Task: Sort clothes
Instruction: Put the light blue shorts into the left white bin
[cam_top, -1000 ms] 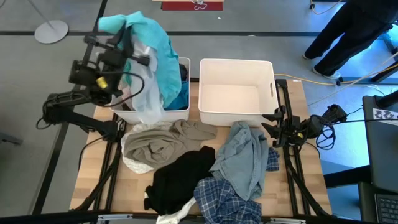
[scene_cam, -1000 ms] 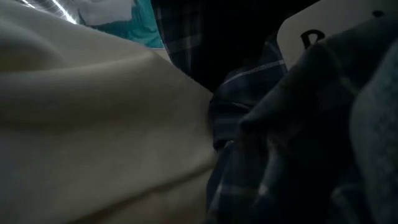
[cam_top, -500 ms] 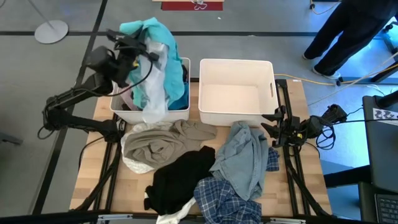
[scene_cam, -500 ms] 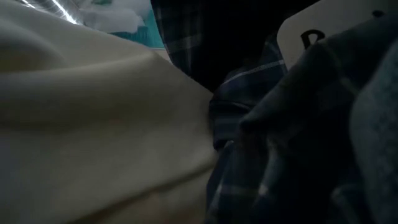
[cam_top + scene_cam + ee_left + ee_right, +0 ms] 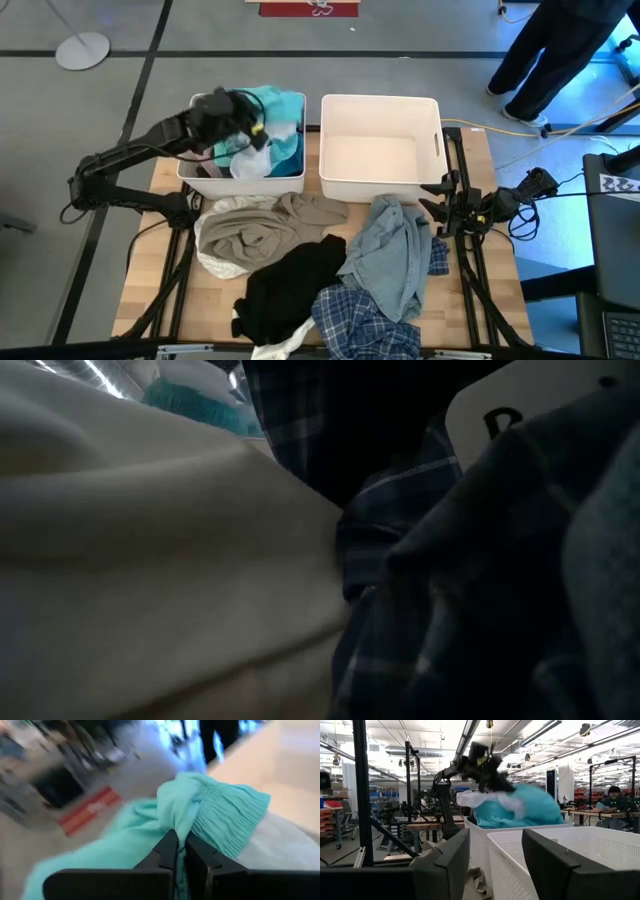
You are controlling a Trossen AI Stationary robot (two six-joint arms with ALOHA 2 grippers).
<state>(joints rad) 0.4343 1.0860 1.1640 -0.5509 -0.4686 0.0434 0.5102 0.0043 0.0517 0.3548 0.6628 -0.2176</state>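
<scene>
My left gripper is over the left white bin, shut on a teal garment bunched with a white one; both lie in that bin. The teal garment also shows in the left wrist view and the right wrist view. Beige, black, light blue denim, blue plaid and white garments lie heaped on the table. My right gripper waits open at the table's right edge, touching nothing. My left gripper pinches a bunched fold of the teal garment between its two shut fingers. It comes slanting down from the table's left side. The garment spreads beyond the fingertips and rests in the left bin with the white cloth.
The right white bin stands beside the left one at the table's far side. A person stands beyond the far right corner. In the low view the beige cloth and plaid cloth fill the picture.
My left gripper has gone down and toward the table's right, from high over the far left corner to the left bin, still shut on the teal garment. The teal and white cloth, which hung tall over the bin's near wall, has sunk into the bin.
</scene>
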